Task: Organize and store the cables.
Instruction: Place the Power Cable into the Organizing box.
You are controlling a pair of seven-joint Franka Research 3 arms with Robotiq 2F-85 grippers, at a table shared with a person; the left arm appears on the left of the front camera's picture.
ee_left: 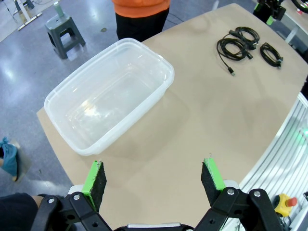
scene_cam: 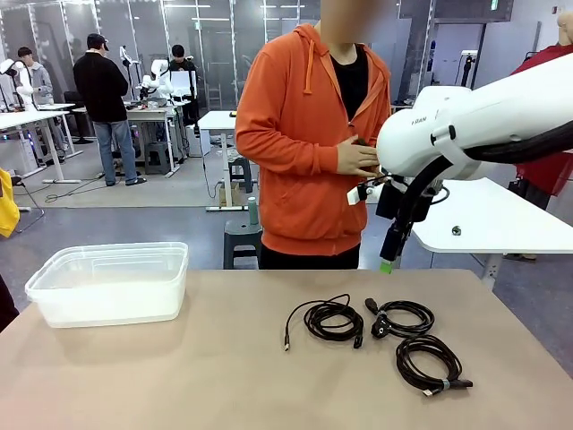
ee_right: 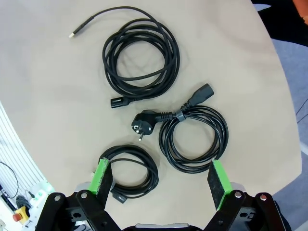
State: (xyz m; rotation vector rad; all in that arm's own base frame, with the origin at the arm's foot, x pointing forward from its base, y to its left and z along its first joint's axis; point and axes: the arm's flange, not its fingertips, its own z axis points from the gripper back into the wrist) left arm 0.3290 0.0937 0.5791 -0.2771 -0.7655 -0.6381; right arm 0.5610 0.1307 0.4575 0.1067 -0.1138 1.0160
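Note:
Three black cables lie coiled on the tan table [scene_cam: 224, 376], right of middle. The first is a long coil [scene_cam: 331, 321] [ee_right: 139, 53] with a loose end. A second coil [scene_cam: 403, 318] [ee_right: 195, 137] carries a round power plug, and a smaller coil [scene_cam: 430, 363] [ee_right: 130, 171] lies nearest me. My right gripper [scene_cam: 389, 260] [ee_right: 160, 178] hangs open high above them, holding nothing. My left gripper [ee_left: 153, 178] is open and empty above the table's left side, beside a clear plastic bin [ee_left: 168, 72]. The cables [ee_left: 240, 45] lie far across the table in that view.
The clear bin [scene_cam: 107, 305] stands empty at the table's far left. A person in an orange hoodie [scene_cam: 309, 134] stands at the far edge with hands at the chest. A grey stool [ee_left: 65, 31] sits on the floor beyond the table.

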